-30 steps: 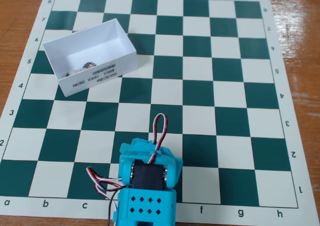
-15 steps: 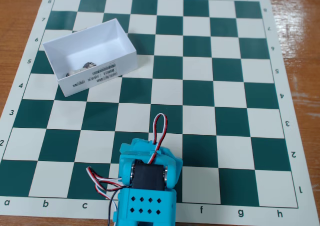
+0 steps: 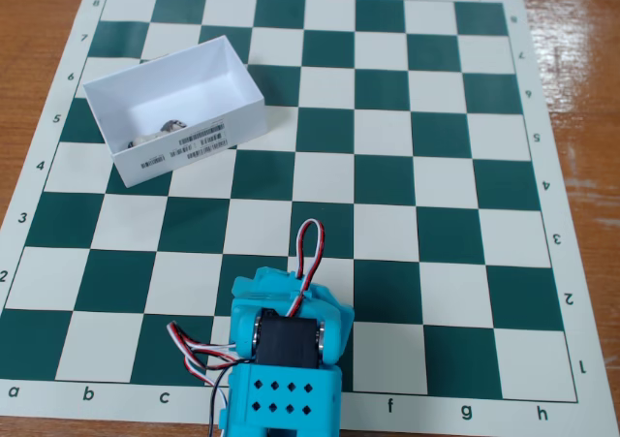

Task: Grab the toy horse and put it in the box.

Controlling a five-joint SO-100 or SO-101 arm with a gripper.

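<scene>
The white box (image 3: 199, 141) stands on the chessboard at the upper left, with barcode labels on its near long side. The toy horse (image 3: 167, 127) lies inside it against the near wall, small and whitish with dark markings, partly hidden by the wall. The turquoise arm (image 3: 286, 345) is folded over its base at the bottom middle of the fixed view, far from the box. Its gripper is tucked into the folded arm, and I cannot make out the fingers or anything held in them.
The green and white chessboard mat (image 3: 426, 185) covers most of the wooden table (image 3: 581, 30). Red, white and black wires (image 3: 308, 248) loop up from the arm.
</scene>
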